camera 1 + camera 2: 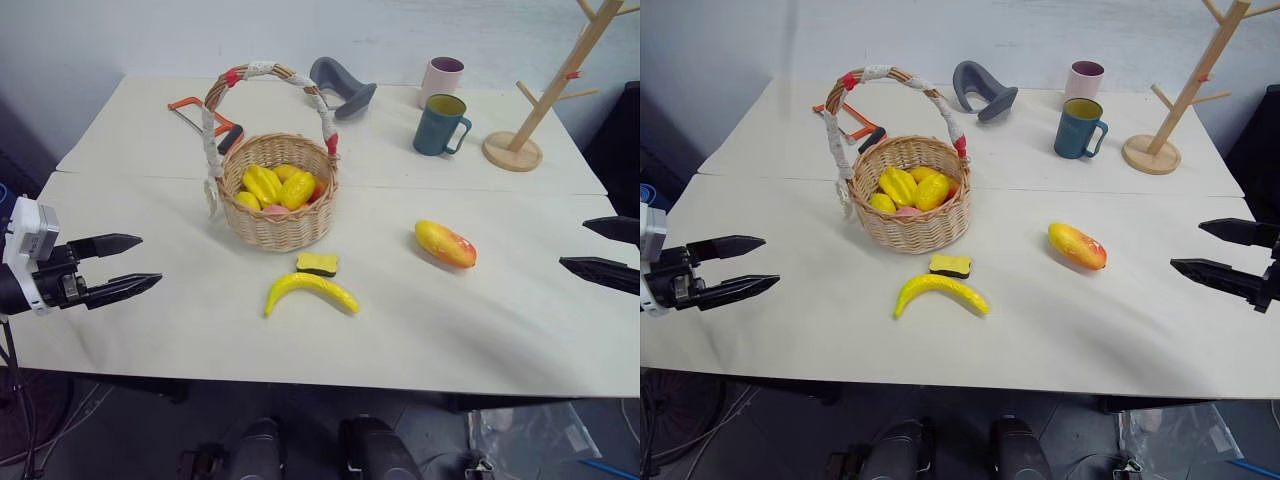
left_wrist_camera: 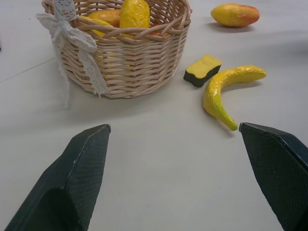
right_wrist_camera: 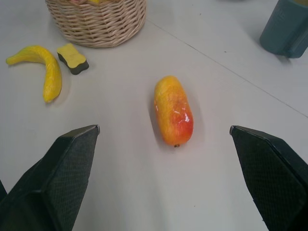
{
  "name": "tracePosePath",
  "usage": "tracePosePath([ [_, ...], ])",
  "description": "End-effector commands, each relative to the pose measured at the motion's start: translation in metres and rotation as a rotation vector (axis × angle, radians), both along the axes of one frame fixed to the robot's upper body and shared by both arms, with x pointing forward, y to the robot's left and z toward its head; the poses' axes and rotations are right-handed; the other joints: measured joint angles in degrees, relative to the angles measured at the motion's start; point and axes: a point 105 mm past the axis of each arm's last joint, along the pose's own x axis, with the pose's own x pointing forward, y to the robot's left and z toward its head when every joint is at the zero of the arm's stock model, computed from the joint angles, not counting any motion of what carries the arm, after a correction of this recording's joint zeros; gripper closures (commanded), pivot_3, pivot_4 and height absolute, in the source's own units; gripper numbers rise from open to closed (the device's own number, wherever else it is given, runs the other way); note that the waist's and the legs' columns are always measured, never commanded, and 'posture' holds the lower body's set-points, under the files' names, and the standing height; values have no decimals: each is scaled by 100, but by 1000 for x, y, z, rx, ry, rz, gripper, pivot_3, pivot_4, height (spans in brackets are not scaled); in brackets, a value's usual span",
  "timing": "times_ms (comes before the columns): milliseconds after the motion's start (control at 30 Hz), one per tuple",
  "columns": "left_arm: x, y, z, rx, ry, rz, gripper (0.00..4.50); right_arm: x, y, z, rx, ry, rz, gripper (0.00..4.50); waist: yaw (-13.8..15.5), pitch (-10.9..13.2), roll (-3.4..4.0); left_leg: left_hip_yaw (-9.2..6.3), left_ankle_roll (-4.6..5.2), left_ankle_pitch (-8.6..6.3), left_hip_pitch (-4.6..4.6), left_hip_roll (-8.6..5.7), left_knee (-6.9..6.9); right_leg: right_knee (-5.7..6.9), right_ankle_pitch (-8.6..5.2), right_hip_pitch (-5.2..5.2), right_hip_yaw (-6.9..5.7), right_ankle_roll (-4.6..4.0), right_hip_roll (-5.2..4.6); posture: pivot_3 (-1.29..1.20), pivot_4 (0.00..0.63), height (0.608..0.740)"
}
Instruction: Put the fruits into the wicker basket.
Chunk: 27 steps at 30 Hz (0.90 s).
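The wicker basket [image 1: 279, 196] stands mid-table with yellow starfruits [image 1: 263, 185] inside it. In front of it lies a curved yellow banana [image 1: 311, 290], and to the right an orange-yellow mango [image 1: 446, 243] with a red blush. My left gripper [image 1: 128, 265] hovers open over the table's left edge, well left of the banana. My right gripper [image 1: 598, 250] is open at the right edge, apart from the mango [image 3: 173, 110]. Both are empty. The left wrist view takes in the basket [image 2: 126, 50] and banana [image 2: 226, 86].
A small flat yellow-and-black block [image 1: 317, 264] lies between basket and banana. At the back stand a teal mug [image 1: 440, 124], a pink cup [image 1: 441, 79], a wooden mug tree [image 1: 545, 95], a grey curved object [image 1: 342, 86] and an orange-handled saw [image 1: 205, 116].
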Motion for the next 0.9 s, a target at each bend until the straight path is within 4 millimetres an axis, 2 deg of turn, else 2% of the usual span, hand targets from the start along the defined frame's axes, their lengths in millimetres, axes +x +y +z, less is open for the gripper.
tracePosePath([
  [33, -1, 3, 7, 45, -31, -8, 0, -2, 5, 3, -23, -13, 8, 13, 0, 0, 0, 0, 0, 0, 0, 0, 0, 0, 0, 0, 0, 0, 0, 0, 150, 740],
  [367, 7, 0, 9, 45, -51, -4, 0, -2, 10, -1, -44, -7, 2, 13, 7, 0, 0, 1, 1, 0, 0, -1, 2, 2, 0, 0, 0, 0, 0, 0, 150, 740],
  [467, 10, -6, 11, 27, -65, -26, 0, -1, 13, -1, -40, -16, 3, 13, 11, 0, 0, 1, 1, 0, 0, -1, 2, 2, 0, 0, -2, 1, 1, 0, 150, 740],
  [600, 19, -26, 14, -28, -85, -68, 0, 7, 20, 5, -14, -38, 6, 13, 7, 0, 1, 3, 2, 1, 1, -3, 8, 8, 1, 2, 0, 3, 2, 0, 150, 740],
  [667, 19, -52, 10, -17, -74, -180, 0, 13, 45, 5, -16, -51, 93, 13, 4, 0, 1, 3, 4, 4, 1, -2, 13, 16, 2, 2, 0, 5, 2, 0, 150, 740],
  [767, 18, -92, 15, 24, -99, -345, 0, 27, 98, 6, -55, -111, 279, 13, -39, 0, 0, 4, 3, 7, 3, -1, 18, 25, 4, 2, 3, 7, 6, 0, 150, 740],
  [900, 12, -121, 21, 66, -116, -482, 0, 49, 139, 4, -59, -143, 397, 13, -67, 1, -1, 2, -3, 13, -1, 0, 21, 28, 7, -2, 6, 12, 19, 0, 150, 740],
])
